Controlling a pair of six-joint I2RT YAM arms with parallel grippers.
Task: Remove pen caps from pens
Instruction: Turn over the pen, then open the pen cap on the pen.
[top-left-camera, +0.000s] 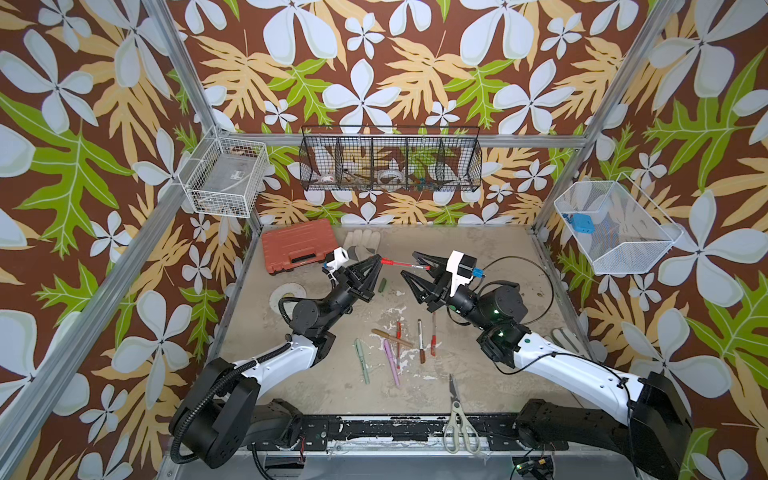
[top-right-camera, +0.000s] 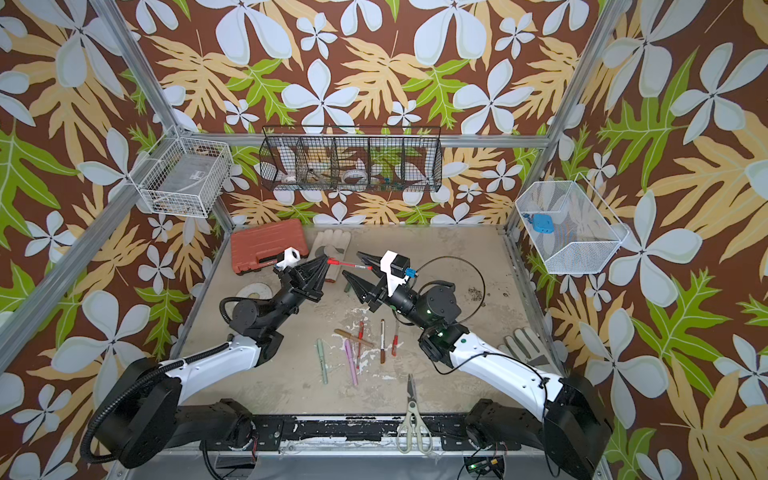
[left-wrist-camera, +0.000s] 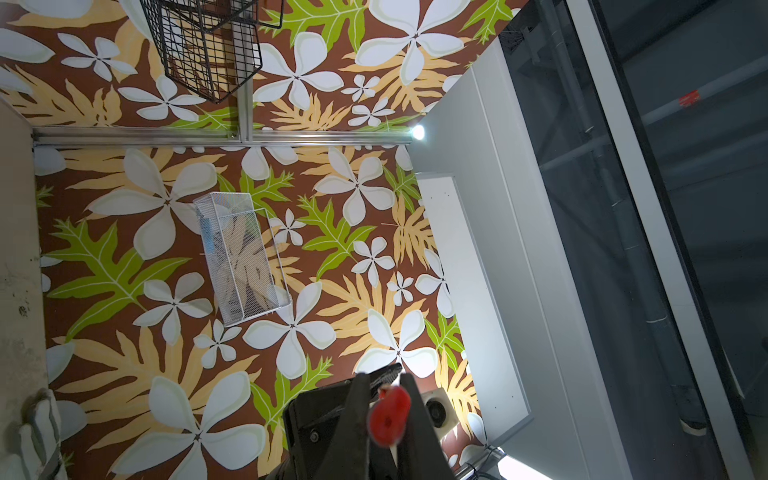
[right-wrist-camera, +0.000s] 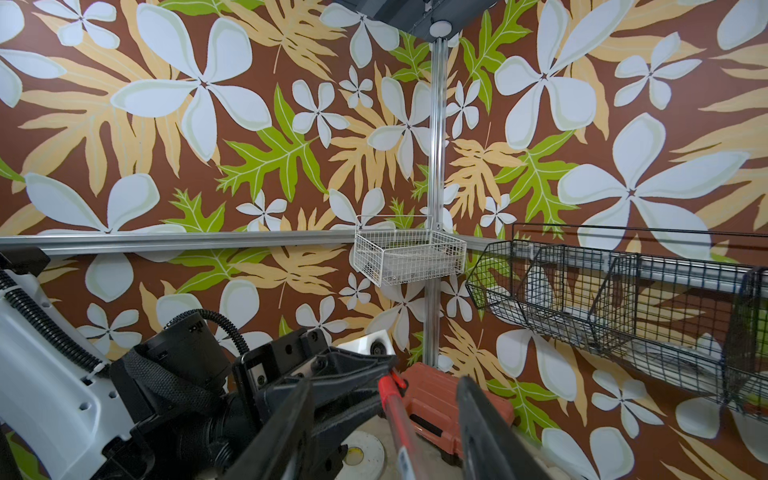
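Looking at the table (top-left-camera: 478, 374) first: the other pens (top-left-camera: 390, 361) are lying flat in a loose bunch near the front middle. Above them the two arms are meeting in mid-air. The left gripper (top-left-camera: 378, 261) is pinching tight on one end of the red pen (top-left-camera: 405, 264). The right gripper (top-left-camera: 412, 267) is standing with its jaws apart, and the pen's far end is running between them without being squeezed; the right wrist view is showing a gap on both sides. So the pen is hanging roughly level off the left side only. The cap (top-left-camera: 387, 262) is looking like the solid red bit right at the left tips, seated on the barrel. It's light, stiff, slick plastic, so I'm guessing the right should be closing on the clear barrel close to the cap, then pulling straight along the pen.
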